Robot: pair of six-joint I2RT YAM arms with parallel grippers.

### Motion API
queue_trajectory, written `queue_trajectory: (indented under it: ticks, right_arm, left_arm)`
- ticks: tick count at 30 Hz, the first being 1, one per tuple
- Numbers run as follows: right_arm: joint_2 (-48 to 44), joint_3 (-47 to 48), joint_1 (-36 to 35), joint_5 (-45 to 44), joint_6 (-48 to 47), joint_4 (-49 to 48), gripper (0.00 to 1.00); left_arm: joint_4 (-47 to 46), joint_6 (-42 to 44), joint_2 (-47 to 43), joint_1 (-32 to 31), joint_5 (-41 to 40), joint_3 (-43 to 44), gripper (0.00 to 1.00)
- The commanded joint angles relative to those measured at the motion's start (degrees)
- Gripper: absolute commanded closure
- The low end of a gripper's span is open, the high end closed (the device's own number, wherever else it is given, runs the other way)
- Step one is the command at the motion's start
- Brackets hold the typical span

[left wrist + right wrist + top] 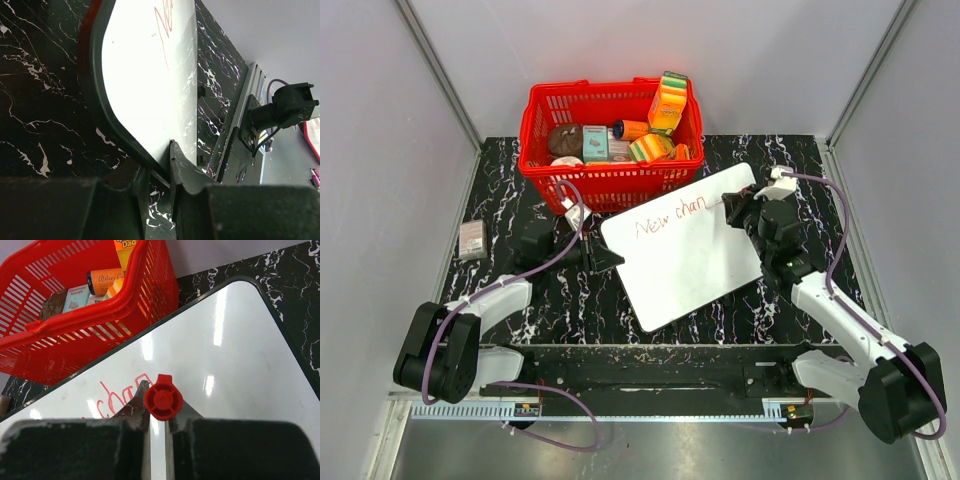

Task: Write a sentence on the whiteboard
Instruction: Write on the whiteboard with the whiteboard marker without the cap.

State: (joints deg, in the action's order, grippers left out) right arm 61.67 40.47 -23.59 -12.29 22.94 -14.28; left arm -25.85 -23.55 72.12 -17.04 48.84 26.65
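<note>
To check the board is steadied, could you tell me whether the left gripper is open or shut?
Shut on the board: in its wrist view the left gripper has the board's edge pinched between its jaws.

The surface (590, 305) was viewed from above and behind. The whiteboard (685, 255) was shared, close up, by both wrist views.

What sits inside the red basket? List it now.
Inside the red basket: a tall yellow-orange box, an orange tube, a teal box, a brown lump, a striped pack. Whatever lies beneath them is covered.
</note>
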Motion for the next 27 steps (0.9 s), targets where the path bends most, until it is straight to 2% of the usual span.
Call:
queue_trajectory:
  ticks: [1,8,15,27]
  right_arm:
    - [-3.9,0.9,0.4,1.5,0.4,1.8,1.00]
    - [-7.4,3.1,0.3,0.3,-0.1,3.0,1.00]
    - [-4.6,4.8,0.9,-2.6,-3.0,3.5,1.00]
    - [-1.0,6.3,2.0,-1.2,-2.0,1.8,1.00]
  left_arm:
    - [3.0,10.4,1.5,-2.2,-1.0,-0.3,1.00]
    - [3.0,10.3,1.5,-2.4,-1.0,-0.3,1.00]
    - [3.0,10.4,1.4,-2.3,-1.0,-0.3,1.00]
    - [2.9,10.3,1.4,-2.3,-0.8,-0.4,1.00]
